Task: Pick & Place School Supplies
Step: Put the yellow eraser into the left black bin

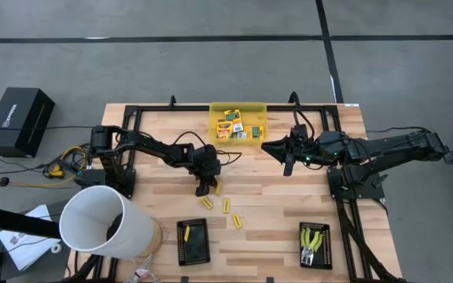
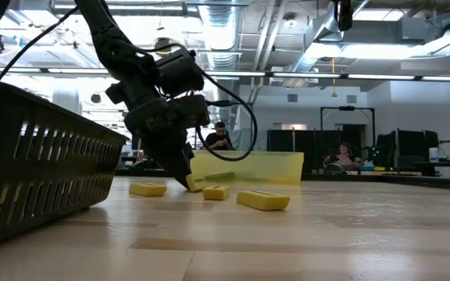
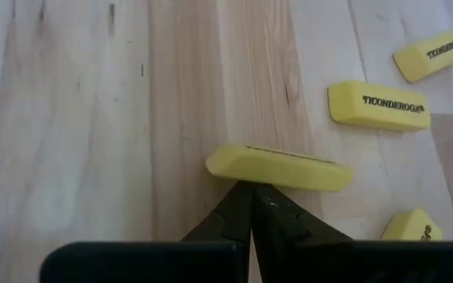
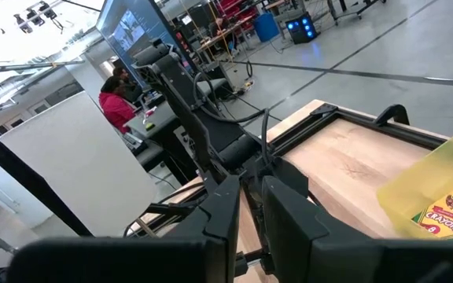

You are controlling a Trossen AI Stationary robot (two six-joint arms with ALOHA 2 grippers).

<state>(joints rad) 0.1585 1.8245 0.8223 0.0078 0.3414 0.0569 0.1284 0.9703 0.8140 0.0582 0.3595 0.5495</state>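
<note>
Four yellow sticks lie loose on the table (image 1: 289,212): one (image 1: 218,187) mid-table, three more (image 1: 207,203) (image 1: 226,206) (image 1: 237,222) just toward the front edge. A fifth stick (image 1: 186,233) lies in the left black tray (image 1: 193,241). Two black trays in all; the right tray (image 1: 315,245) carries two hand tools (image 1: 313,240) with yellow-green handles. One yellow bin (image 1: 238,122) at the back edge with several printed boxes (image 1: 234,126) inside, exact count unclear. One white bucket (image 1: 104,220) at the front-left corner. Two arms.
</note>
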